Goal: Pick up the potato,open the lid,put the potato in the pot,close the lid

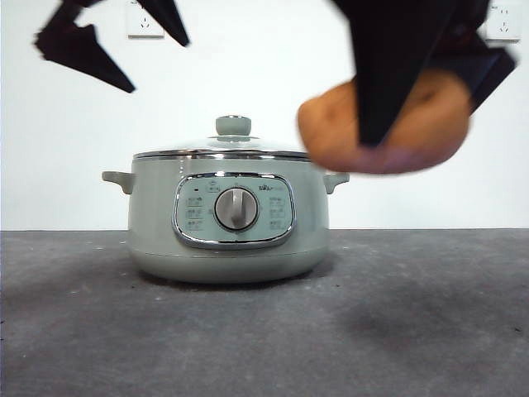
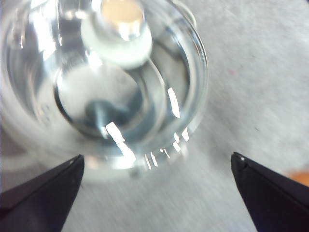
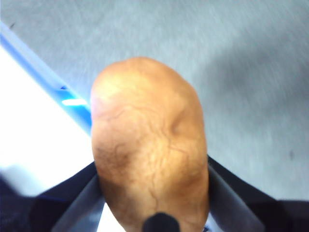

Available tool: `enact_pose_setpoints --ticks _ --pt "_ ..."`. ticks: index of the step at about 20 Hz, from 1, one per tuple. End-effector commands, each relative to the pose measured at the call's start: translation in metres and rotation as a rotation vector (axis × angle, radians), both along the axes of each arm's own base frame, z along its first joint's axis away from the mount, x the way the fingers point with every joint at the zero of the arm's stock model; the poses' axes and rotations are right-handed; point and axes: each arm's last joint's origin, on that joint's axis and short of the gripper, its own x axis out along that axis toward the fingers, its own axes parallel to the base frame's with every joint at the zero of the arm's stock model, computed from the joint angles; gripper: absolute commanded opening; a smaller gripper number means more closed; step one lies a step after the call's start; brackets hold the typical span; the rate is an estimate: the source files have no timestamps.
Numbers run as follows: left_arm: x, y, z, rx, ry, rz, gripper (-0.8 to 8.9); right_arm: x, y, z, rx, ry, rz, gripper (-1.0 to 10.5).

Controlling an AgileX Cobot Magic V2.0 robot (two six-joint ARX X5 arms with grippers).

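The sage-green pot (image 1: pixel 227 240) stands mid-table with the glass lid (image 1: pixel 221 152) closed on it, its knob (image 1: pixel 233 126) on top. My right gripper (image 1: pixel 417 112) is shut on the tan potato (image 1: pixel 326 124) and holds it in the air, to the right of the pot at about lid height. In the right wrist view the potato (image 3: pixel 149 154) fills the space between the jaws of that gripper (image 3: pixel 150 166). My left gripper (image 1: pixel 160 66) is open and empty, above and left of the lid. The left wrist view shows the lid (image 2: pixel 183 72) and knob (image 2: pixel 118 29) beyond the spread gripper (image 2: pixel 157 156).
The grey table (image 1: pixel 264 339) stretches in front of and around the pot. A white wall behind carries two sockets (image 1: pixel 146 21) (image 1: pixel 502 23). A blue strip (image 3: pixel 58 82) and a white area show beside the potato in the right wrist view.
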Motion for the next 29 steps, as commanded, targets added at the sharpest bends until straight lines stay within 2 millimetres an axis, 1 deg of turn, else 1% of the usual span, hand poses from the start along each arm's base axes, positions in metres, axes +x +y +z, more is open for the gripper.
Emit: enact_pose_setpoints --ticks 1,6,8,11,16,19,21,26,28,29 --pt "0.021 -0.020 0.005 0.047 -0.014 0.005 6.56 -0.008 -0.009 0.011 0.031 -0.007 -0.055 -0.1" --pt "0.065 -0.062 0.017 0.106 -0.064 0.005 6.56 -0.015 -0.017 0.022 0.077 -0.013 -0.132 -0.1" --pt "0.078 -0.076 0.017 0.147 -0.094 0.004 6.56 -0.015 -0.017 0.021 0.073 -0.004 -0.146 -0.1" --pt "0.092 -0.090 0.010 0.208 -0.118 0.003 6.56 -0.016 -0.018 0.021 0.064 0.002 -0.146 -0.1" --pt "0.105 -0.096 -0.013 0.253 -0.077 0.013 6.55 -0.017 -0.018 0.021 0.058 0.006 -0.146 -0.1" --pt "0.106 -0.096 -0.013 0.251 -0.082 0.016 6.49 -0.016 -0.018 0.021 0.060 0.004 -0.146 -0.1" --pt "0.106 -0.095 -0.014 0.261 -0.076 0.020 5.87 -0.016 -0.018 0.021 0.061 0.002 -0.145 -0.1" --pt "0.104 -0.094 -0.018 0.277 -0.034 0.023 5.87 -0.015 -0.017 0.022 0.079 -0.010 -0.145 -0.1" --pt "0.105 -0.095 -0.017 0.268 -0.047 0.025 5.86 -0.015 -0.016 0.022 0.081 -0.012 -0.144 -0.1" --pt "0.105 -0.096 -0.017 0.262 -0.050 0.030 5.46 -0.015 -0.016 0.022 0.080 -0.011 -0.145 -0.1"
